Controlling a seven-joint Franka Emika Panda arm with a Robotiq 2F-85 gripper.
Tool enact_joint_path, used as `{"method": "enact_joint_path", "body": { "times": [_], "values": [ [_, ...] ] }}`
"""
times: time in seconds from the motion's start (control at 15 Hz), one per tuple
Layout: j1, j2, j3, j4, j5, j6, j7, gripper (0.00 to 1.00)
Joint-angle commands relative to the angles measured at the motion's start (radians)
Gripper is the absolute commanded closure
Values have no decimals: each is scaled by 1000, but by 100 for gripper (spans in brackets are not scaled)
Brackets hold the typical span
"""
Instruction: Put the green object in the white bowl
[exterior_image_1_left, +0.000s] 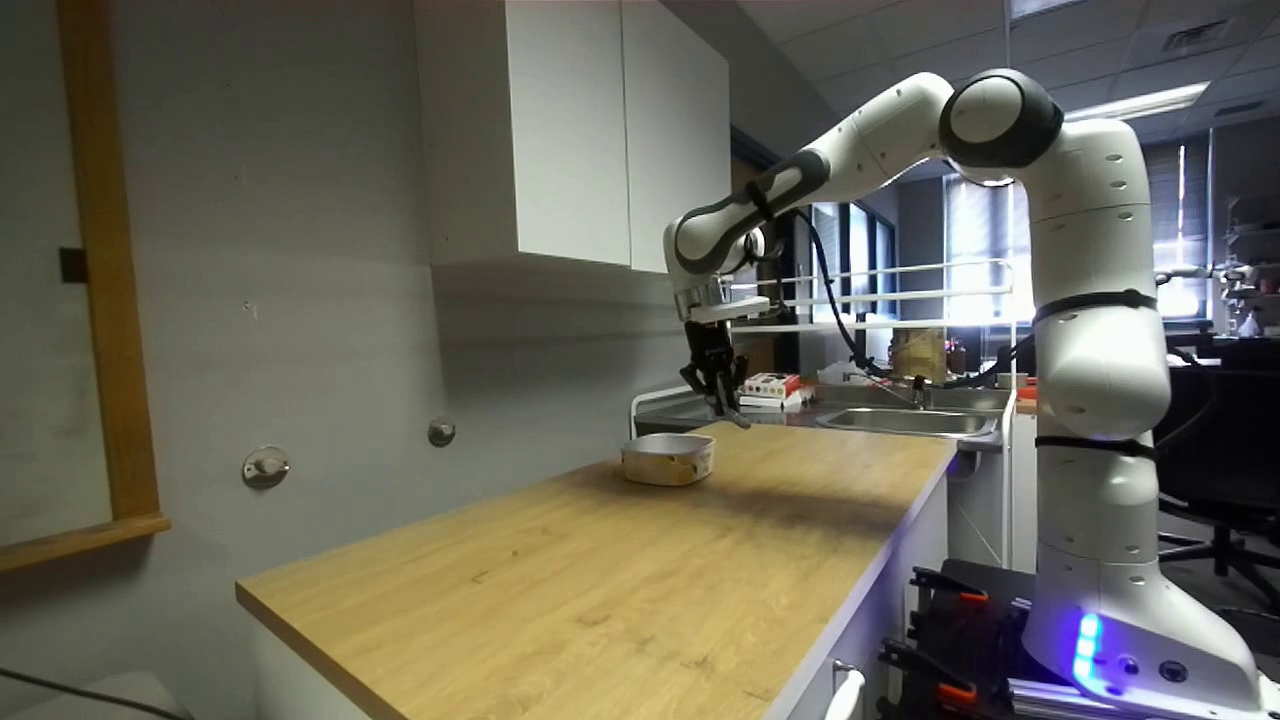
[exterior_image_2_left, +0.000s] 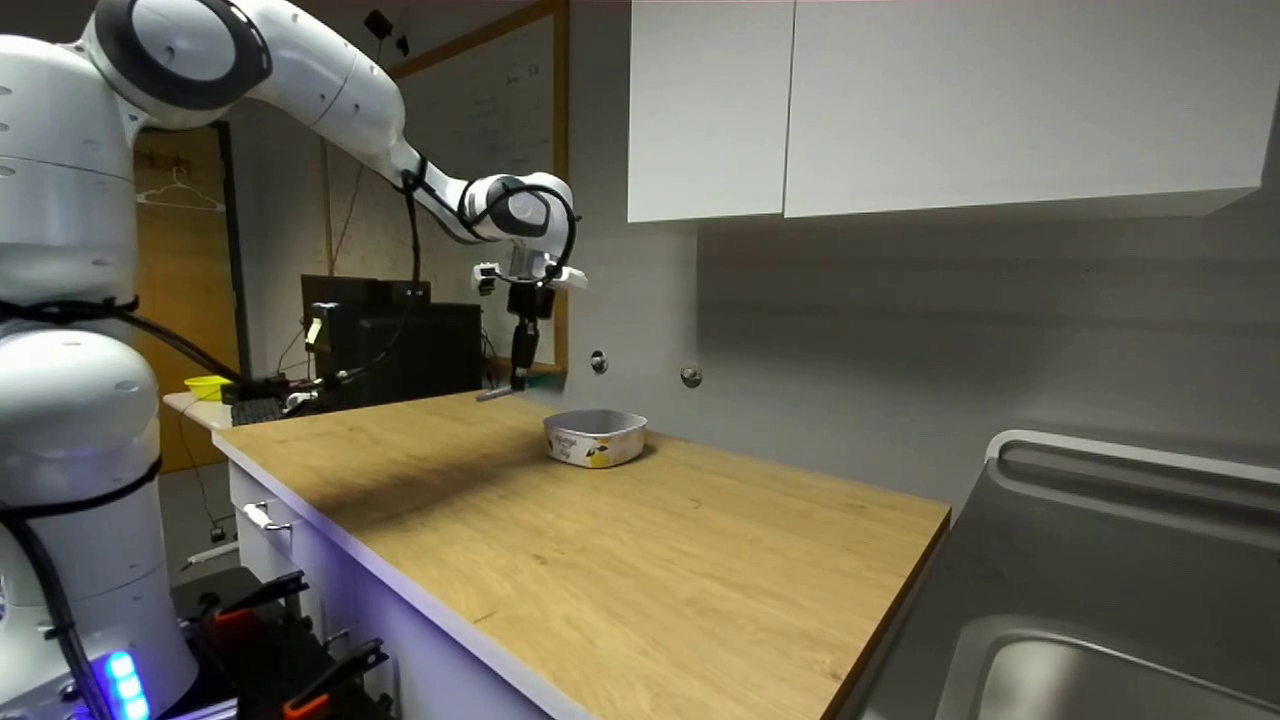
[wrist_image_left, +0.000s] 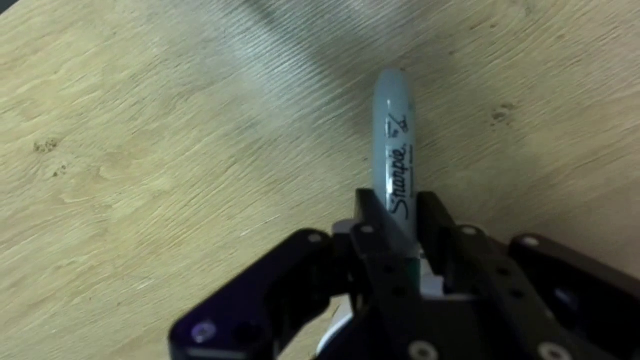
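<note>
The green object is a Sharpie marker (wrist_image_left: 394, 130) with a light grey barrel and a dark green part (wrist_image_left: 414, 272) between the fingers. My gripper (wrist_image_left: 396, 196) is shut on it in the wrist view, its grey end pointing out past the fingertips. In both exterior views the marker (exterior_image_1_left: 738, 420) (exterior_image_2_left: 495, 394) sticks out from the gripper (exterior_image_1_left: 722, 400) (exterior_image_2_left: 519, 380), held above the table. The white bowl (exterior_image_1_left: 660, 466) (exterior_image_2_left: 600, 450), with a lemon print on its wall, stands on the table. Part of its rim (wrist_image_left: 332, 332) shows below the gripper in the wrist view, mostly hidden.
The wooden table (exterior_image_1_left: 600, 580) (exterior_image_2_left: 640, 560) runs along a grey wall. White cabinets (exterior_image_1_left: 575, 130) (exterior_image_2_left: 950, 100) hang above it. A metal sink (exterior_image_1_left: 905, 420) (exterior_image_2_left: 1070, 670) adjoins one end. Boxes (exterior_image_1_left: 772, 388) stand by the sink. A black monitor (exterior_image_2_left: 420, 340) stands beyond the table's far end.
</note>
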Motion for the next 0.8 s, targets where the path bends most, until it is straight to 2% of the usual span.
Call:
{"method": "enact_joint_path", "body": {
  "times": [0.0, 0.47, 0.73],
  "values": [
    [6, -17, 28, 30, -35, -23, 42, 88],
    [6, 100, 34, 235, -81, -82, 65, 87],
    [13, 217, 22, 367, -121, -138, 65, 87]
  ]
}}
